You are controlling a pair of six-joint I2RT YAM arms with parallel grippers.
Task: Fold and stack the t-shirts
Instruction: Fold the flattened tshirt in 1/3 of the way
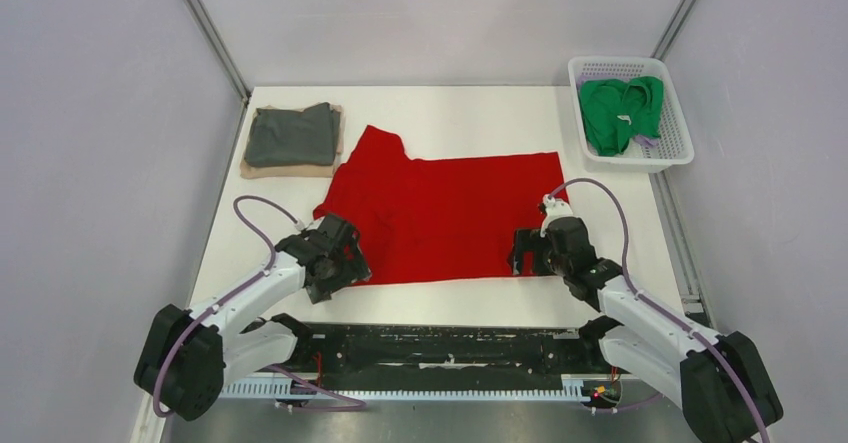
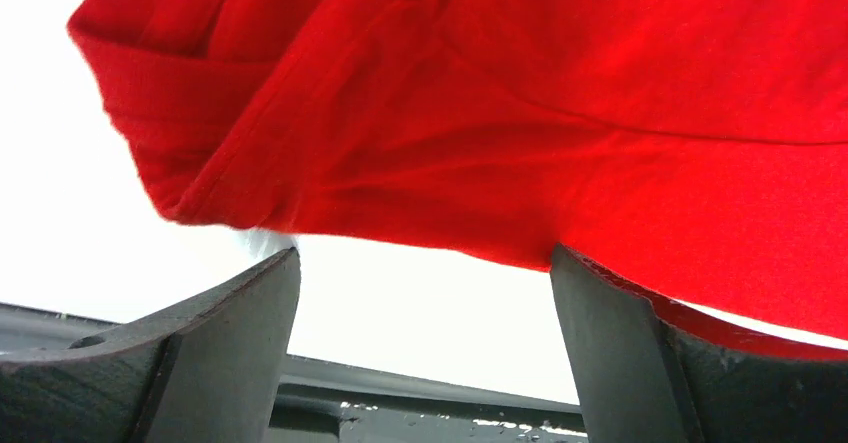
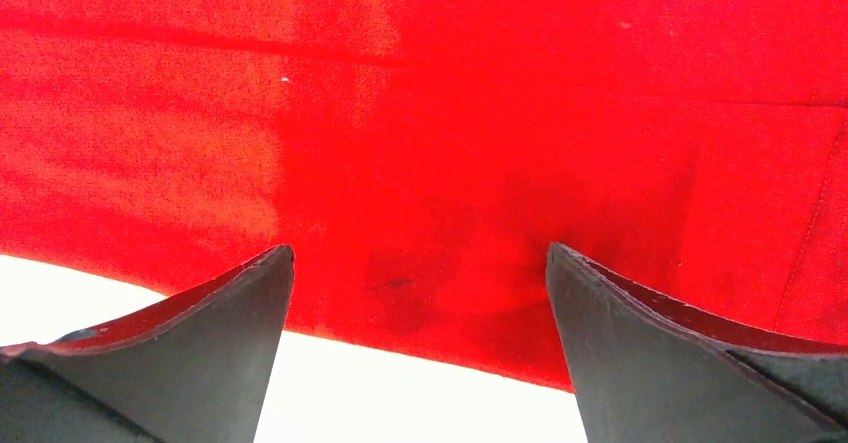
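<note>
A bright red t-shirt (image 1: 440,213) lies spread flat across the middle of the table. My left gripper (image 1: 345,263) is open at its near left corner; in the left wrist view the red cloth (image 2: 500,133) hangs just past the open gripper (image 2: 425,263). My right gripper (image 1: 525,253) is open at the shirt's near right edge; the red hem (image 3: 420,213) lies between the spread fingers of the gripper (image 3: 420,263). A folded dark grey shirt (image 1: 293,135) lies on a folded tan shirt (image 1: 290,169) at the far left. A green shirt (image 1: 620,111) is crumpled in the basket.
A white plastic lattice basket (image 1: 672,153) stands at the far right corner of the table. A black rail (image 1: 440,348) runs along the near edge between the arm bases. Grey walls enclose the table on three sides.
</note>
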